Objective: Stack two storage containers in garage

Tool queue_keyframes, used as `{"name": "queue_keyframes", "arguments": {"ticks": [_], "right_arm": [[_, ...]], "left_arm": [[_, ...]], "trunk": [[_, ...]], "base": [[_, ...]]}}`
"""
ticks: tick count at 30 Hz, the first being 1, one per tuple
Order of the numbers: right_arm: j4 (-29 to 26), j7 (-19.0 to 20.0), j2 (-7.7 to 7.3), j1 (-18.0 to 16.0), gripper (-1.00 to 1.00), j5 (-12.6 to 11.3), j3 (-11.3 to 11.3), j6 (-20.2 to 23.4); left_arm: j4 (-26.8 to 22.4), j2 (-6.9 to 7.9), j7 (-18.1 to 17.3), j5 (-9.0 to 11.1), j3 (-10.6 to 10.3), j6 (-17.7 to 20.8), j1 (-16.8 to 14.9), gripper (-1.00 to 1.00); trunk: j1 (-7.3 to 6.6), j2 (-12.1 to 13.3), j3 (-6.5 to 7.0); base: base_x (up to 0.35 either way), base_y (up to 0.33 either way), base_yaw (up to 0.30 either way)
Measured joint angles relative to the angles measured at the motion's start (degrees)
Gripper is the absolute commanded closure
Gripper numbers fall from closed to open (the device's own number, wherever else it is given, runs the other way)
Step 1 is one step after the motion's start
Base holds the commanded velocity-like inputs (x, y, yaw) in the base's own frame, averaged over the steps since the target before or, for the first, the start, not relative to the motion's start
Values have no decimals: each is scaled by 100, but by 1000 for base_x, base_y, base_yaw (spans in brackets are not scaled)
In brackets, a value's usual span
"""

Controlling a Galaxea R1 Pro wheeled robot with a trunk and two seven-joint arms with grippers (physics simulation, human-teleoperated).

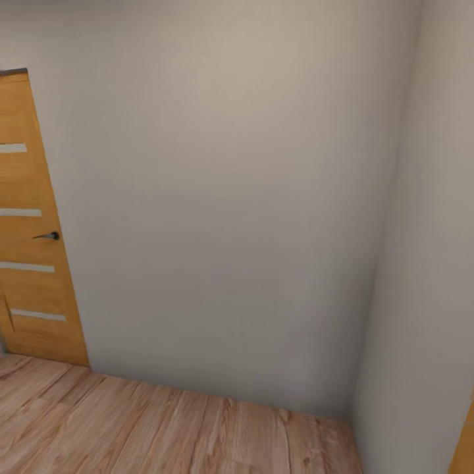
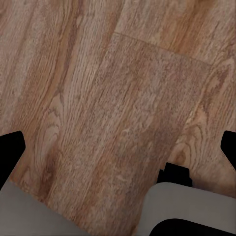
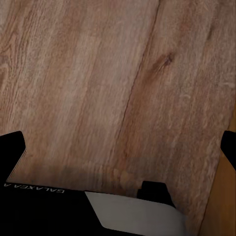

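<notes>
The two storage containers are out of view. In the left wrist view my left gripper (image 2: 118,147) is open, its black fingertips (image 2: 11,150) far apart over bare wood-plank flooring (image 2: 123,83), with nothing between them. My right gripper (image 3: 118,147) is open too, its dark fingertips (image 3: 12,147) spread above the same light planks (image 3: 98,73), holding nothing.
I face a room corner of two plain white walls (image 1: 224,197). A closed wooden door (image 1: 29,250) with a dark handle (image 1: 48,236) stands at the left. A strip of orange wood (image 1: 465,441) shows at the lower right edge. My grey body (image 2: 191,209) shows under the left gripper.
</notes>
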Motion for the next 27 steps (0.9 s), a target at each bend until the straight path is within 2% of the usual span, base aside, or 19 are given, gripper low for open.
{"name": "queue_keyframes", "arguments": {"ticks": [27], "right_arm": [[0, -30, 9, 0, -100, 4, 0, 0]], "left_arm": [[0, 14, 0, 0, 0, 0, 0, -100]], "trunk": [[0, 0, -106]], "base": [[338, 0, 237]]}}
